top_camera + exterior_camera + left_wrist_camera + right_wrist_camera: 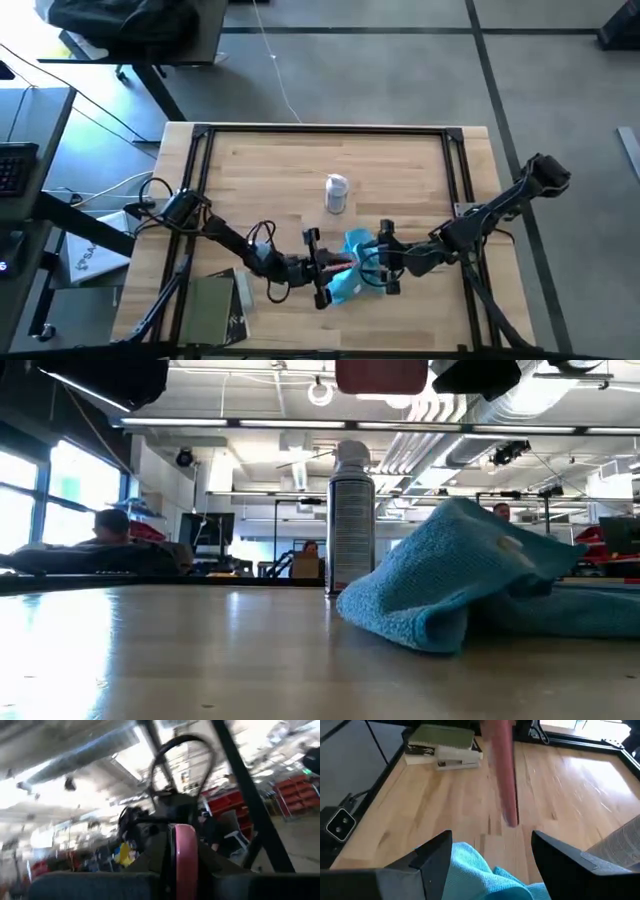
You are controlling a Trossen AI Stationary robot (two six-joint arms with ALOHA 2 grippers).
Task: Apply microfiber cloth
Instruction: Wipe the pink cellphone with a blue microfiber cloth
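Observation:
The microfiber cloth [347,287], light turquoise, lies bunched on the wooden table [270,170] near its front middle; the low view shows it resting as a rumpled heap [450,585]. My right gripper [492,855] is over it, open, and the cloth [470,872] shows between its two fingers. My left gripper [325,268] reaches in from the left, shut on a small pink object [340,264]. That object hangs just left of the cloth and well above the table [382,374]. My left gripper pinches the pink object's left end between its two fingers, which come in about level from the table's left. The object is seen edge-on and is lifted clear of the table. My right gripper: I cannot tell whether its fingers touch the cloth.
A small white spray bottle [336,193] stands upright behind the cloth, mid-table. A dark book and a white box [442,745] lie at the near left corner. A black frame rail [200,160] runs around the table. People sit in the room beyond [110,535].

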